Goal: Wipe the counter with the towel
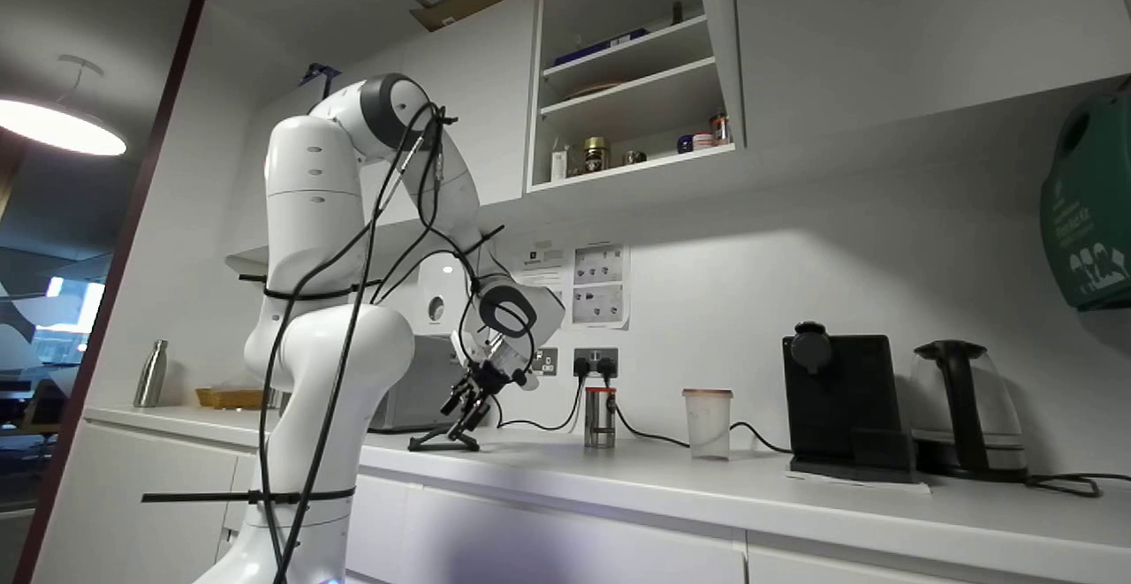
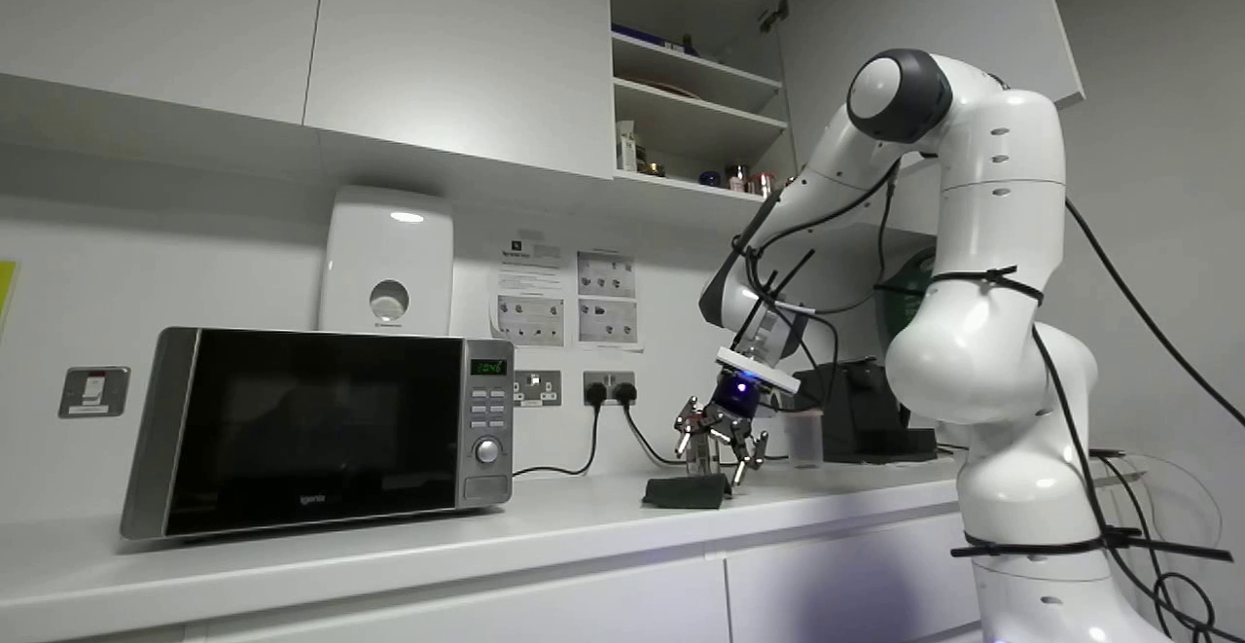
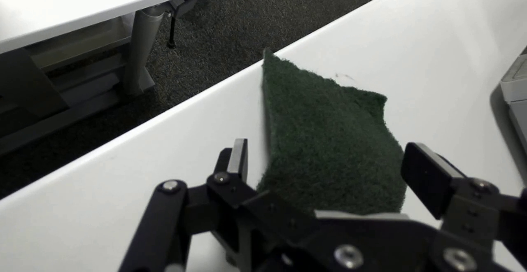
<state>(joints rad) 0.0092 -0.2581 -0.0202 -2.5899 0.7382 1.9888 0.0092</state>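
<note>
Towel (image 3: 325, 124), dark green, loose on counter (image 3: 185, 144); my end effector (image 3: 331, 165), jaws apart, holds nothing; I judge grasp and wiping outstanding.

The fuzzy dark green towel (image 3: 329, 140) lies bent on the white counter (image 3: 436, 66)

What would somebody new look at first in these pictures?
Probably the big glossy white jointed robot arm, rising in front of the long white counter. Next comes the fuzzy dark green cloth towel lying on that counter, framed in the wrist view by the open black metal hand. Then the boxy silver-and-black microwave, on the counter below the flat white wall cupboards.
</note>
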